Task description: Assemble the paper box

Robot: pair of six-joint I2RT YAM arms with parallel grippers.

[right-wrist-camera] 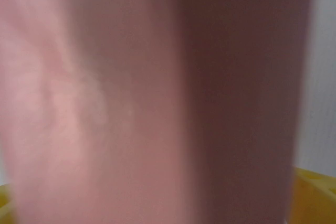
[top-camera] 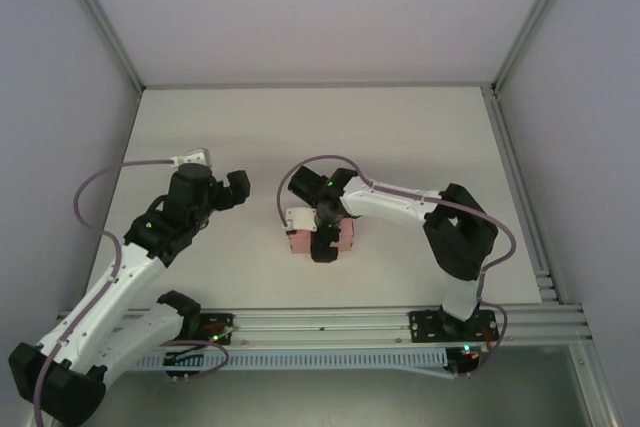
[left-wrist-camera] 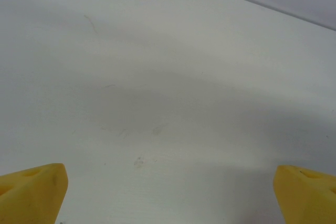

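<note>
From above: the paper box (top-camera: 298, 240) lies on the table (top-camera: 400, 147), the right tool (top-camera: 322, 242) straddling it with jaws wide — pressing or not, I cannot tell; the left tool (top-camera: 232, 187) gapes, well left of the box.

Left wrist: yellow fingertips (left-wrist-camera: 31, 192) spread.

Right wrist: the blurred pink box (right-wrist-camera: 131, 103) sits between that tool's fingertips (right-wrist-camera: 317, 195).

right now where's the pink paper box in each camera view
Top external: paper box in the middle of the white table, slightly below centre.
Right wrist: paper box close up and blurred, right fingers yellow at the bottom corners.
Left wrist: white table between the yellow left fingers.
Shared landmark: the white table.
</note>
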